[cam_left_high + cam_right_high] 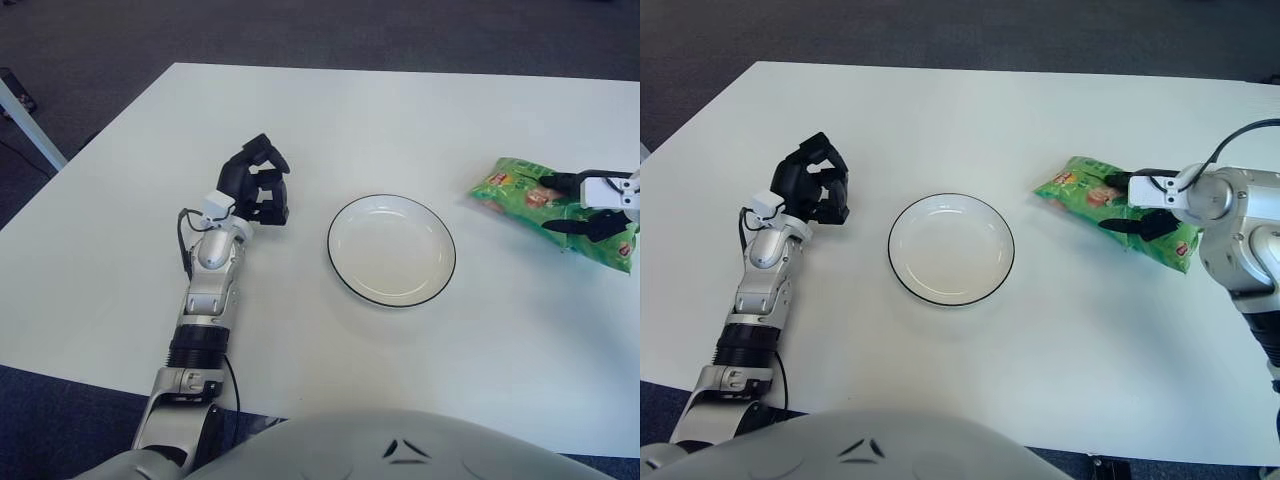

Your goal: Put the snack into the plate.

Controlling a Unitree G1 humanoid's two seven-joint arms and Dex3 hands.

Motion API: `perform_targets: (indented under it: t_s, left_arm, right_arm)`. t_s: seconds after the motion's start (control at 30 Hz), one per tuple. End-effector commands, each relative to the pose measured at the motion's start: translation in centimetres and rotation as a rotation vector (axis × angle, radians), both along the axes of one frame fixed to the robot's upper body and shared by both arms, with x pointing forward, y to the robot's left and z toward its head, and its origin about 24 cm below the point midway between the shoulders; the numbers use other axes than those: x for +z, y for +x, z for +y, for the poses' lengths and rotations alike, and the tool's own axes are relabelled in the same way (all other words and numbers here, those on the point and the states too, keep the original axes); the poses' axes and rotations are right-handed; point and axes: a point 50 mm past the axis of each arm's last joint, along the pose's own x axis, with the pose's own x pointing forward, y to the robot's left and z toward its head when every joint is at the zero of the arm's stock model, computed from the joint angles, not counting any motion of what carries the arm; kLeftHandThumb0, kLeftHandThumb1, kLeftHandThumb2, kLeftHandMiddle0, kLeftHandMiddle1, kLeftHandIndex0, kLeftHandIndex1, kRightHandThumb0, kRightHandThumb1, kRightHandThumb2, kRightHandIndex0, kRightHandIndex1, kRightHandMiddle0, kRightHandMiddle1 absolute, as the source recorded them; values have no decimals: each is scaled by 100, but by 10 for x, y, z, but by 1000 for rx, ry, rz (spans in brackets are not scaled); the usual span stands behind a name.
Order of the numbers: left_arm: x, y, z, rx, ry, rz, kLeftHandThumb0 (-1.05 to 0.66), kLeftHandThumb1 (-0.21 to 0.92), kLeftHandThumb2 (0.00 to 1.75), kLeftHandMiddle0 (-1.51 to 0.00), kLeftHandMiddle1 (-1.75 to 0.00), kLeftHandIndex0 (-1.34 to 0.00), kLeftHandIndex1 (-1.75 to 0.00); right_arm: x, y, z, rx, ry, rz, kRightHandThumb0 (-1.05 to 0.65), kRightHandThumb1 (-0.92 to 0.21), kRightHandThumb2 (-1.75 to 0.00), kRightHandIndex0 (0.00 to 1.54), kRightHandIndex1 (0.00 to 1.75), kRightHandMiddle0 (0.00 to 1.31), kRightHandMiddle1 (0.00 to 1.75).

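A green snack bag (518, 191) lies on the white table at the far right. My right hand (562, 204) comes in from the right edge and is shut on the snack, one dark finger over its top edge and another under its near edge. The bag's right part is hidden behind the hand. A white plate (391, 250) with a thin black rim stands bare at the middle of the table, well to the left of the bag. My left hand (258, 185) shows left of the plate, fingers curled, holding nothing.
The white table (400, 110) runs wide behind and in front of the plate. Dark carpet lies beyond its far edge. A white table leg (25, 115) shows at the far left. My right forearm (1240, 225) reaches in from the right.
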Motion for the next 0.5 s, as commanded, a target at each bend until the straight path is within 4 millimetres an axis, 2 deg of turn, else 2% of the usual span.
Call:
perform_targets:
  t_s: [0.0, 0.3, 0.47]
  left_arm:
    - [-21, -9, 0, 23, -38, 73, -52, 21, 144, -131, -175, -70, -175]
    - [-22, -10, -1, 34, -33, 61, -52, 21, 144, -131, -175, -70, -175]
    - [-23, -10, -1, 39, -23, 49, -52, 21, 144, -131, -175, -70, -175]
  right_arm:
    - [-14, 8, -1, -10, 1, 9, -105, -92, -74, 0, 0, 0, 0]
    - [-32, 23, -10, -21, -69, -127, -105, -92, -73, 0, 0, 0, 0]
    - [-48, 32, -18, -58, -109, -276, -105, -92, -71, 0, 0, 0, 0]
